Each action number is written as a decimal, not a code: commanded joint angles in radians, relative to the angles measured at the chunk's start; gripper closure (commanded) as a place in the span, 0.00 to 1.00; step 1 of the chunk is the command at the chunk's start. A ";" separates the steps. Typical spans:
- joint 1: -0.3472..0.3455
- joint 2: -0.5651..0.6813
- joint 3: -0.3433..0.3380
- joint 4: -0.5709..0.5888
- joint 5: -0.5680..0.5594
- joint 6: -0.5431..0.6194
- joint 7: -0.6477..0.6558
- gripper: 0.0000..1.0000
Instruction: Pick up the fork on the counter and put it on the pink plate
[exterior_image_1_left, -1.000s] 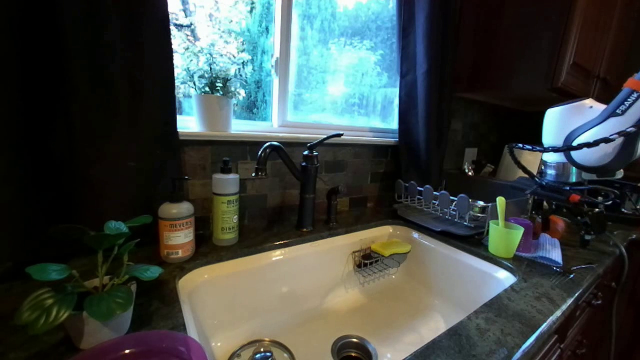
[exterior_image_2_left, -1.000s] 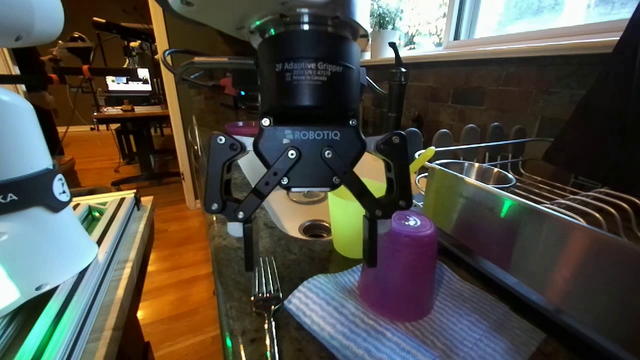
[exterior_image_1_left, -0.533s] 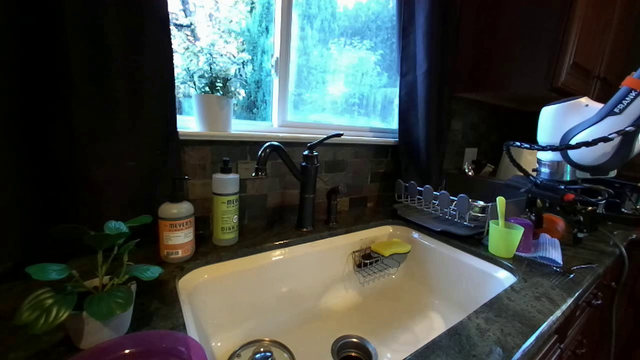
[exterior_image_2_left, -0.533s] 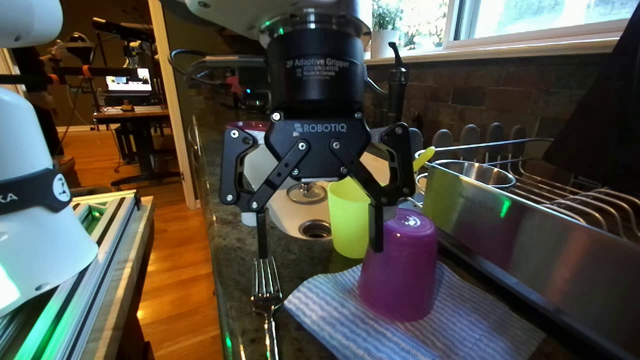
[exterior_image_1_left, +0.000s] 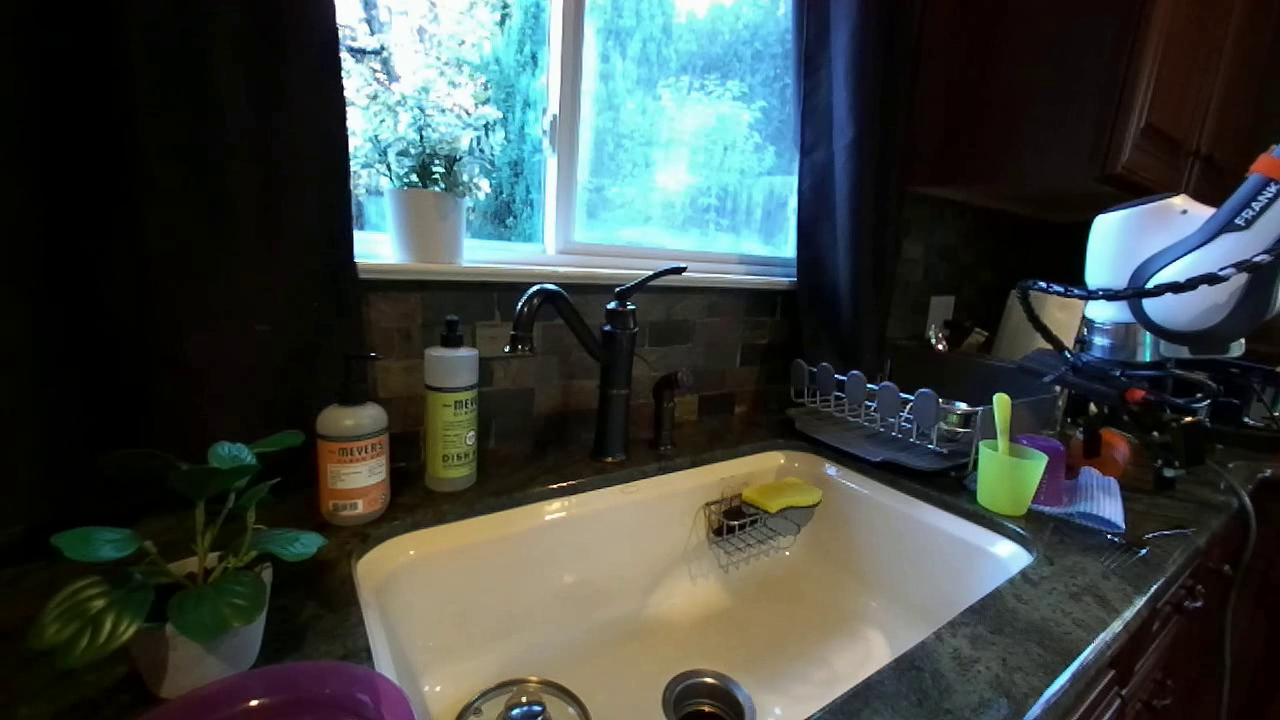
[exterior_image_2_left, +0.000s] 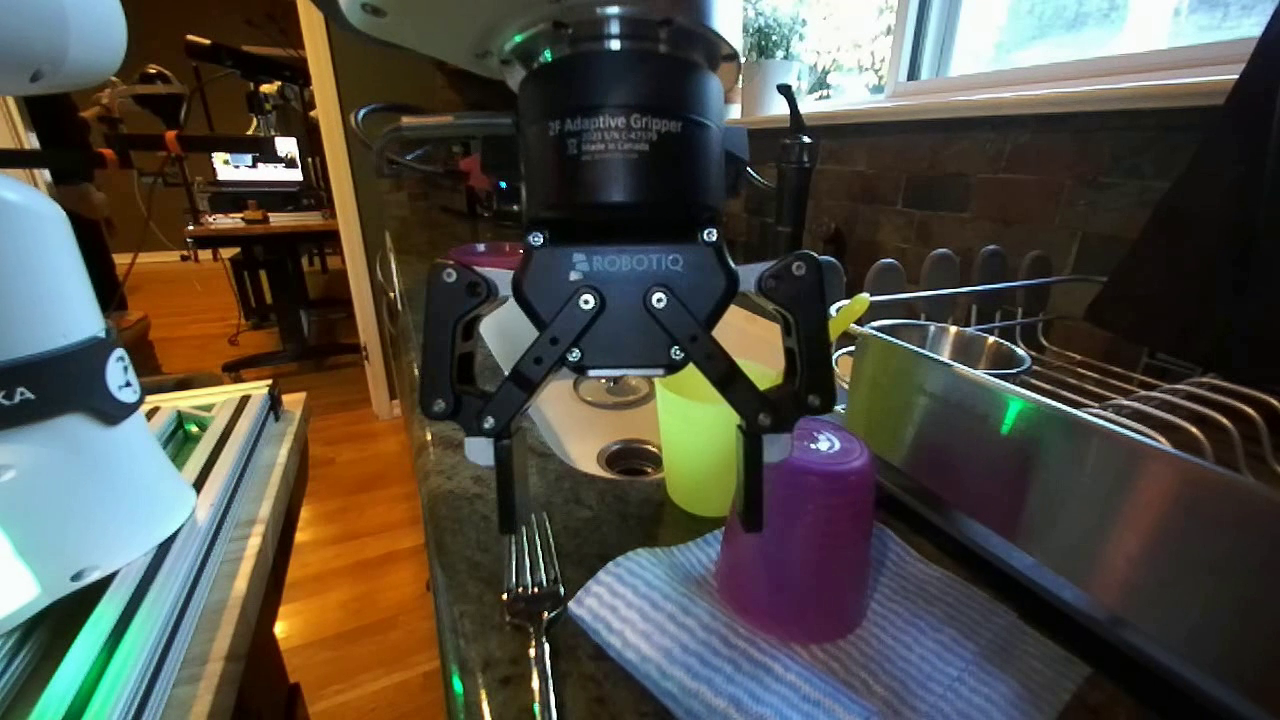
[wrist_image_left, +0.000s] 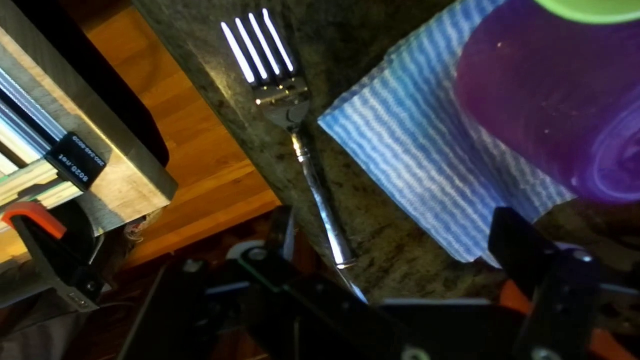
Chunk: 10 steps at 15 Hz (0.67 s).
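The silver fork lies on the dark counter beside a striped cloth, its tines pointing toward the sink. Above the counter, my gripper points downward with its jaws wide apart and nothing held. In the wrist view the fork's handle runs down into the gap of the gripper, closer to the left finger; its end is hidden behind the gripper's linkage. The pink plate, a glossy magenta dish, shows partly at the bottom edge of an exterior view; its rim also peeks out behind the gripper in an exterior view.
An upturned purple cup stands on the blue-striped cloth, close to the right finger. Beyond it is a yellow-green cup. A metal dish rack stands beside them. The white sink lies between this area and the plate.
My gripper shifted slightly toward the sink and up, then came back and lower, ending near its starting place. Fork, cups and plate have stayed put. The jaws have remained wide.
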 joint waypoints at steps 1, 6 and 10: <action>0.015 0.008 -0.033 -0.013 0.041 0.035 -0.078 0.00; 0.054 0.052 -0.063 -0.001 0.233 0.052 -0.404 0.00; 0.049 0.052 -0.073 0.000 0.366 -0.009 -0.556 0.00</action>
